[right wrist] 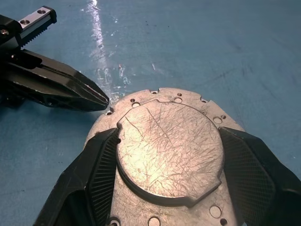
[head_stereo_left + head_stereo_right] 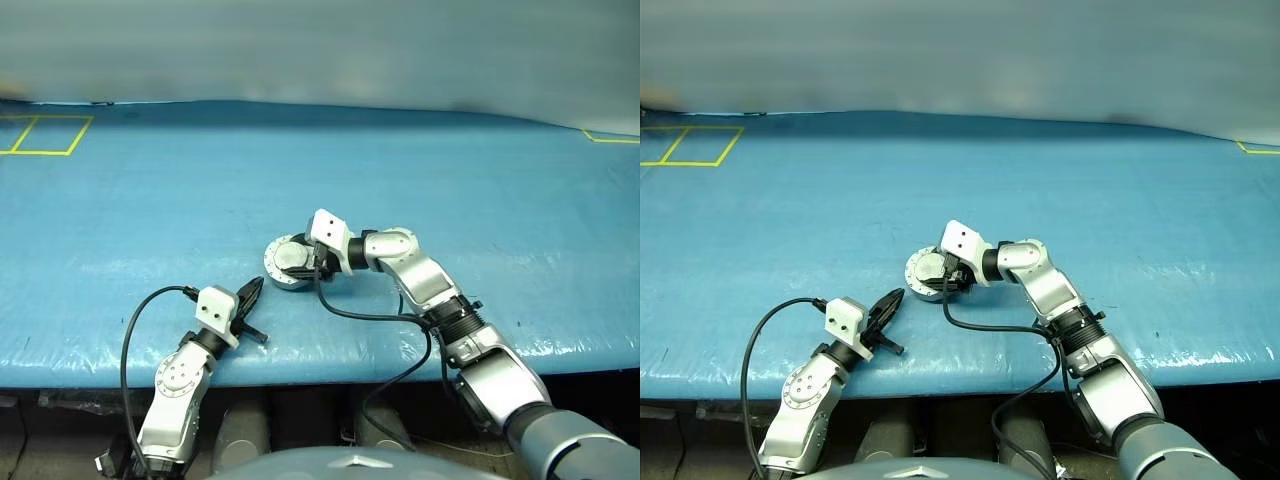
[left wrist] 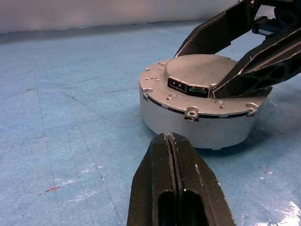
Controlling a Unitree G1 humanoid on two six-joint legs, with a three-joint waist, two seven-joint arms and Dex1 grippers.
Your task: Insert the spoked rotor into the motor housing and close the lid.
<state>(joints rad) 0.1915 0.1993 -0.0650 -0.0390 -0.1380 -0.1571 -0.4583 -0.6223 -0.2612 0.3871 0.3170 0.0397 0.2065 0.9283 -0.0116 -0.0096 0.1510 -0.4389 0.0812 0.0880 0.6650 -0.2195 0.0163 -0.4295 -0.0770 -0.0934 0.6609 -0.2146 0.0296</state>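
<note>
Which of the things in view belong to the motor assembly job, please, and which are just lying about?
Belong to the job:
- lid, closed flat on top
- motor housing, standing on the table
- right gripper, fingers spread either side of the lid's raised circle
- left gripper, shut, just short of the housing

Lying about:
- blue table cover
- yellow tape marks

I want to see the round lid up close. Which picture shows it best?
The right wrist view: the lid appears large, scratches and raised circle clear, between the right gripper fingers. The left wrist view shows it side-on, lying closed. The eye views show it small.
</note>
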